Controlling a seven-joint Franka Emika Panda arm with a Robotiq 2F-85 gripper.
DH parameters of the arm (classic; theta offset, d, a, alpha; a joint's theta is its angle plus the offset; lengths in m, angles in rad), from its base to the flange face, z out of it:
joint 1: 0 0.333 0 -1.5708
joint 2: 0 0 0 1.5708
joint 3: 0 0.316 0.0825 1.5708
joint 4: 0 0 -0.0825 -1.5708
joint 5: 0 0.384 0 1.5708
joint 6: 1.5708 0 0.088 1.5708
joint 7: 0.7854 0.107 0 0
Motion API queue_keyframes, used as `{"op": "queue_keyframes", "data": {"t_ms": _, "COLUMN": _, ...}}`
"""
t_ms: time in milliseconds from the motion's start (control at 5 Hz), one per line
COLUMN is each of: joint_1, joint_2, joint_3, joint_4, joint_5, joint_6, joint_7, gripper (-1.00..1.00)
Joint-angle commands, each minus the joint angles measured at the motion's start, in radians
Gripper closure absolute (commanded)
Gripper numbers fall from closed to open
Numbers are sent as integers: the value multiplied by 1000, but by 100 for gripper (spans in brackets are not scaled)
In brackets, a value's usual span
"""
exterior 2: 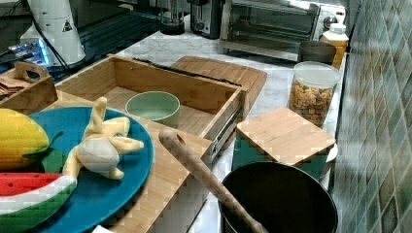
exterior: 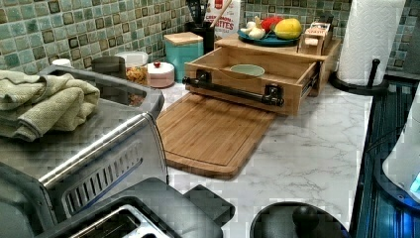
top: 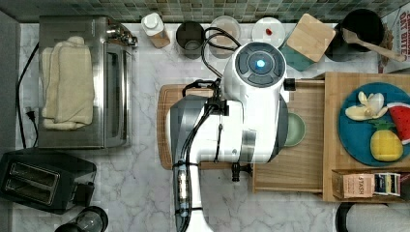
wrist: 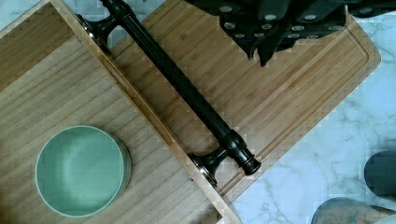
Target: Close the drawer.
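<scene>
Light wood forms the drawer (exterior: 257, 74), which stands pulled well out from the wooden cabinet (exterior: 329, 52) on a marble counter (exterior: 317, 148). A small pale green bowl (wrist: 81, 169) sits inside it on the drawer floor. Along the drawer's front runs a long black bar handle (wrist: 187, 91) on two knobbed posts. The front of the drawer overhangs a wooden cutting board (exterior: 210, 136) with rounded corners and a groove, which lies flat on the counter.

In the top view the white robot arm (top: 251, 111) reaches over the drawer and board, covering much of both. In the wrist view the black gripper (wrist: 271, 28) hangs above the cutting board, near the bar handle but apart from it; whether its fingers are spread or pressed together cannot be told.

On the cabinet top rests a blue plate (exterior 2: 114, 179) of toy fruit. A toaster oven (top: 84, 82) with a folded cloth (top: 67, 82) on top stands at the top view's left.
</scene>
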Motion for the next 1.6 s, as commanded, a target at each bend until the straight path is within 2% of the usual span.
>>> {"op": "queue_keyframes", "data": {"t_ms": 200, "joint_1": -7, "joint_2": -9, "joint_3": 3, "joint_4": -54, "joint_5": 39, "joint_6": 55, "joint_7": -99, "gripper": 100}}
{"op": "queue_keyframes", "data": {"t_ms": 400, "joint_1": -4, "joint_2": 10, "joint_3": 17, "joint_4": -38, "joint_5": 53, "joint_6": 25, "joint_7": -293, "gripper": 100}}
{"op": "queue_keyframes", "data": {"t_ms": 600, "joint_1": 69, "joint_2": -27, "joint_3": 9, "joint_4": -123, "joint_5": 0, "joint_6": 140, "joint_7": -469, "gripper": 100}}
{"op": "queue_keyframes", "data": {"t_ms": 800, "joint_1": 47, "joint_2": 8, "joint_3": 46, "joint_4": -120, "joint_5": 45, "joint_6": 137, "joint_7": -553, "gripper": 100}}
{"op": "queue_keyframes", "data": {"t_ms": 1000, "joint_1": 76, "joint_2": 16, "joint_3": 68, "joint_4": -170, "joint_5": -35, "joint_6": 167, "joint_7": -553, "gripper": 100}}
{"op": "queue_keyframes", "data": {"t_ms": 1600, "joint_1": 78, "joint_2": 10, "joint_3": 79, "joint_4": -397, "joint_5": -159, "joint_6": 397, "joint_7": -610, "gripper": 100}}
